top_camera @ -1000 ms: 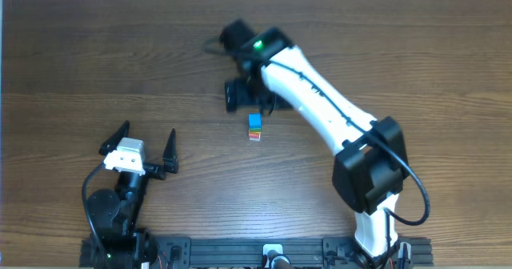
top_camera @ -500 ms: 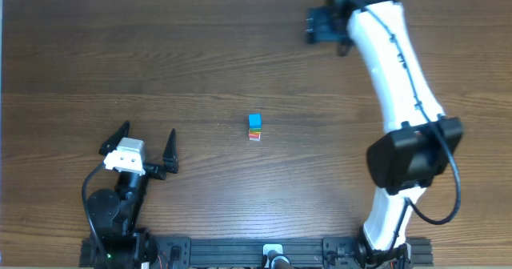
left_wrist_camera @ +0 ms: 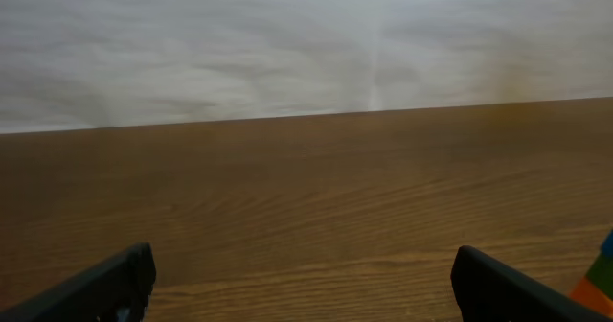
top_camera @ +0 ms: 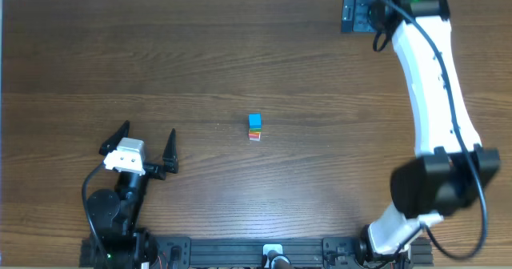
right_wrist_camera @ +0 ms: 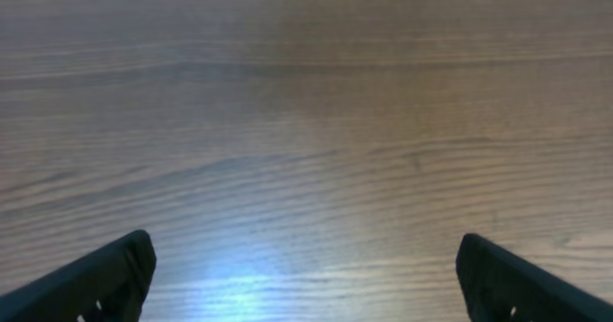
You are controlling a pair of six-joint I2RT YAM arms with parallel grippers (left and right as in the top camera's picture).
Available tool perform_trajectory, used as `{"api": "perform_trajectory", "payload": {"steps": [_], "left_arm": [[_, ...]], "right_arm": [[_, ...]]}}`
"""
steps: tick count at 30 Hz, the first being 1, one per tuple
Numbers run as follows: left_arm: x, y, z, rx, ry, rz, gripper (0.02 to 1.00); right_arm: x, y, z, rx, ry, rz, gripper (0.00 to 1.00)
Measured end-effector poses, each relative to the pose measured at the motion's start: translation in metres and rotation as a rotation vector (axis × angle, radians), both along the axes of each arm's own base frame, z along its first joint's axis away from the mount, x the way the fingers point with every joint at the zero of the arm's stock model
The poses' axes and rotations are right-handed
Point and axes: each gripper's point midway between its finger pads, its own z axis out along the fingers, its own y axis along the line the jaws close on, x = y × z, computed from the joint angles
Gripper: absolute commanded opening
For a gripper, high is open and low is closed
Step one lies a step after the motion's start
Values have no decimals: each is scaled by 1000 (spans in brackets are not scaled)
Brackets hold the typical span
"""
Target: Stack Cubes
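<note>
A small stack of cubes point(top_camera: 254, 127) stands in the middle of the wooden table, a blue cube on top, green and orange-red ones beneath. A corner of the stack point(left_wrist_camera: 600, 282) also shows in the left wrist view. My left gripper point(top_camera: 138, 147) rests near the front left, open with nothing between its fingers. My right gripper point(top_camera: 358, 14) is lifted at the far right of the table, well away from the stack, open and holding nothing; beneath it lies bare wood point(right_wrist_camera: 306, 149).
The wooden table point(top_camera: 120, 53) stretches wide around the stack. A pale wall point(left_wrist_camera: 287, 44) rises beyond the table's far edge in the left wrist view. A black rail point(top_camera: 256, 249) with the arm bases runs along the front edge.
My right arm has swung from just behind the stack up and to the far right, leaving the stack standing. The left arm has not moved.
</note>
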Motion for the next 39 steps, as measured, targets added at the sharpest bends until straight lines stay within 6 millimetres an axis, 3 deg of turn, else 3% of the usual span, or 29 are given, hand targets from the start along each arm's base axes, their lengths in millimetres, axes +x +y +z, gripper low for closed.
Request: {"api": "perform_trajectory", "payload": {"steps": [7,15,23,33,39], "left_arm": [[0,0,0,0,0,0,1000],[0,0,0,0,0,0,1000],[0,0,0,0,0,0,1000],[0,0,0,0,0,0,1000],[0,0,0,0,0,0,1000]], "right_arm": [[-38,0,3,36,-108,28,993],[-83,-24,-13,69,-256,8,991],[-131,-35,0,54,-547,12,993],[-191,-23,12,22,-877,85,993],[-213,-19,5,12,-973,101,991]]}}
